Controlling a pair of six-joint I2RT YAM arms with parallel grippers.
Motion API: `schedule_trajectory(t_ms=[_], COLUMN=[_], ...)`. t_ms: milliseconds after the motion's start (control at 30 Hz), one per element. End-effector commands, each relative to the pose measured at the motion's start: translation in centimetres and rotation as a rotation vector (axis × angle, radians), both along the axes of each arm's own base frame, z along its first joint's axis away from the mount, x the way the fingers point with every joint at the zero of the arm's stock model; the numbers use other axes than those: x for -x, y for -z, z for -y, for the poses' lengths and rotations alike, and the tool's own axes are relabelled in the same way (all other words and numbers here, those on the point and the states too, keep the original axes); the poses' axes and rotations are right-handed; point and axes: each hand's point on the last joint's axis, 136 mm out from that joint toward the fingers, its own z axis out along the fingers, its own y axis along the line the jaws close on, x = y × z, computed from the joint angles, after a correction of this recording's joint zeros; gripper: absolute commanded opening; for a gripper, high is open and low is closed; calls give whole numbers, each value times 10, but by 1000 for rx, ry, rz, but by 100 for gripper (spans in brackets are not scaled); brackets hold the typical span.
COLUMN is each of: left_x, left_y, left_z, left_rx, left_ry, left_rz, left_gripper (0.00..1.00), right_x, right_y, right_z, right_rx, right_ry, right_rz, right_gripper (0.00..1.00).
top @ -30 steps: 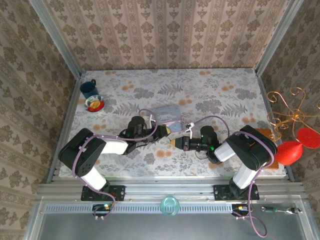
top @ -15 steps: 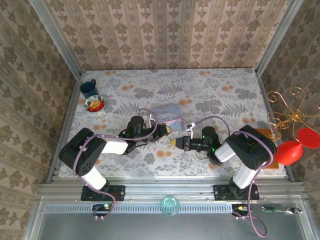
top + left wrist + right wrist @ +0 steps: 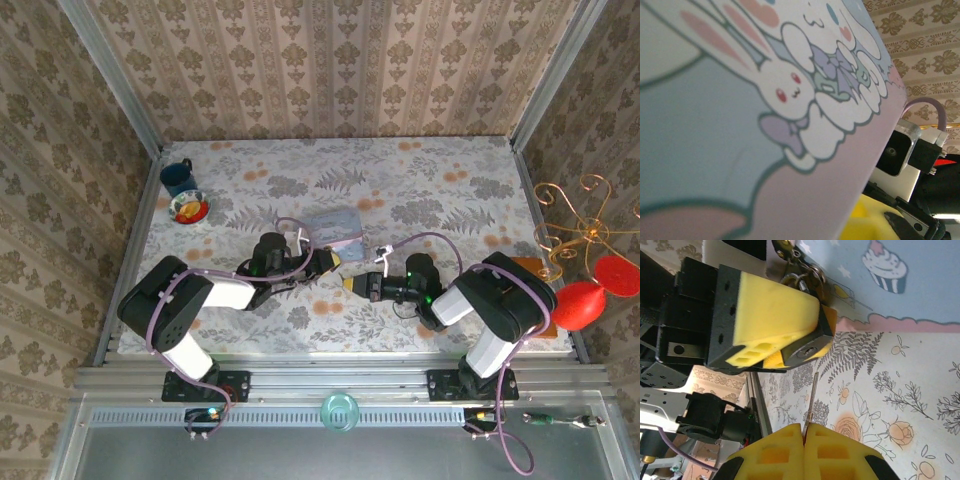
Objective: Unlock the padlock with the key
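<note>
Metal key in closed right gripper

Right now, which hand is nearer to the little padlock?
Left. The left hand is clamped on the padlock itself. The right hand sits apart from it, pinching the key, whose tip points at the padlock's keyhole end, just short of touching.

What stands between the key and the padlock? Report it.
Nothing visible does. In the right wrist view the key, pinched in the right gripper, points at the padlock clamped in the left gripper. Only a bare gap above the table lies between them.
</note>
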Motion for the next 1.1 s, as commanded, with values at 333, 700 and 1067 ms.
schedule_trajectory(t_ms=[333, 700, 1067], left_x=[-1, 0, 1], left_y=[-14, -16, -21], left_z=[4, 5, 6], left_rx=[80, 96, 114], left_ry=[22, 25, 33], left_rz=[46, 54, 63], left_gripper=[9, 9, 8], right_x=[-3, -9, -11], right_y=[-17, -19, -21], right_z=[-1, -1, -4], right_rx=[-37, -47, -63], right_ry=[-8, -9, -17], right_rz=[59, 53, 31], right_gripper=[0, 0, 0])
